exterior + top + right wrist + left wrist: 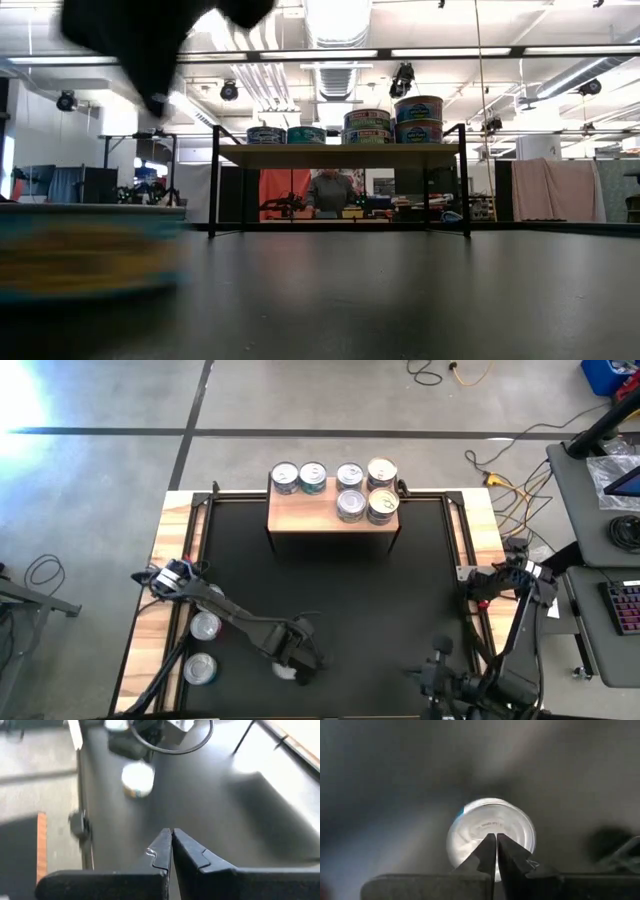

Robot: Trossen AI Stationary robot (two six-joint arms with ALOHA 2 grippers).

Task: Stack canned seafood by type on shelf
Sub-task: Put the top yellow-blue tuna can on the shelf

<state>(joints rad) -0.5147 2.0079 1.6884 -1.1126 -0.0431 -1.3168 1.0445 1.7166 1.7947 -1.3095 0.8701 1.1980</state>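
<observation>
Three tins lie at the left edge of the counter, well apart from the shelf. The left tool hangs over a fourth tin on the black mat, its fingers pinched together on nothing. Coming down like that, it would likely knock or skid the tin rather than grip it. On the shelf sit two single tins and a group of others in two rows. The right tool waits near the front right, narrow and empty.
</observation>
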